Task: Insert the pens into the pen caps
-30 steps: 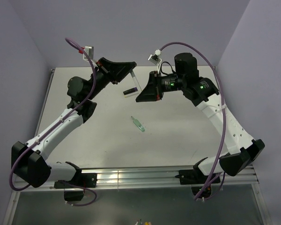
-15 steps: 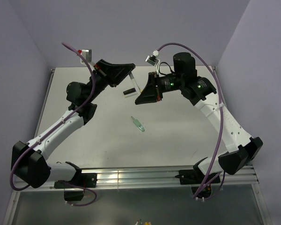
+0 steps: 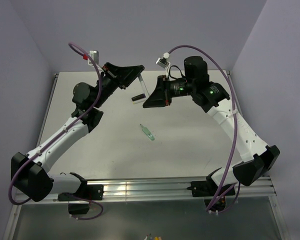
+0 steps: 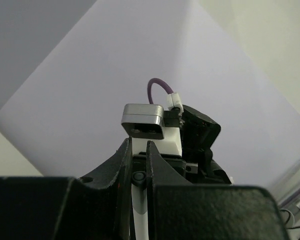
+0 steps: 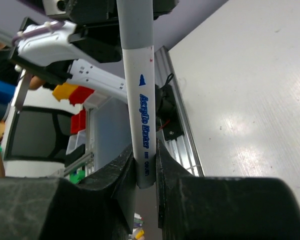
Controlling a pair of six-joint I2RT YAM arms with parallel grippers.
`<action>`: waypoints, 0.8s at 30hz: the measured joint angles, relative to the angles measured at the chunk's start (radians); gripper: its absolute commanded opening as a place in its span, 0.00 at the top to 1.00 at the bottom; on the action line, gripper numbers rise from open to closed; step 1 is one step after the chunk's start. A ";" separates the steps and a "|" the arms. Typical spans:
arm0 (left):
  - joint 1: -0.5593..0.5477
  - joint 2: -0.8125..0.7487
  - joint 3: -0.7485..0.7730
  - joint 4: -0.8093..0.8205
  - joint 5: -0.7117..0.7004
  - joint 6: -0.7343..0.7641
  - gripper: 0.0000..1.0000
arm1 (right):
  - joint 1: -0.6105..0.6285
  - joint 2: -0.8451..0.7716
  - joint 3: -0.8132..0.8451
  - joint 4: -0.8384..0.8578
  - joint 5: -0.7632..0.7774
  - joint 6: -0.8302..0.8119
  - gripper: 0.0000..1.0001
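Aloft, pen (image 5: 141, 100) in both jaws

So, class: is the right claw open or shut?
Shut on the grey-white pen: the right claw pinches its barrel from both sides.

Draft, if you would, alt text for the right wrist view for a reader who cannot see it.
The right pincer is shut on a grey-white pen printed "Acrylic Marker", which rises up the middle of the frame. Behind it are the left arm at upper left, and the pale table with its metal rail to the right.
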 measured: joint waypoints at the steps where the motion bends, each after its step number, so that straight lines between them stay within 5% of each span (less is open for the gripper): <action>1: 0.000 0.000 0.004 -0.025 -0.014 0.000 1.00 | 0.002 0.002 0.000 -0.004 0.018 0.002 1.00; 9: 0.000 0.013 0.011 -0.109 -0.052 -0.007 1.00 | 0.017 0.015 0.006 -0.060 0.120 0.002 1.00; 24: 0.002 -0.003 -0.016 0.058 0.021 0.034 1.00 | -0.003 0.021 -0.023 0.064 -0.093 -0.001 1.00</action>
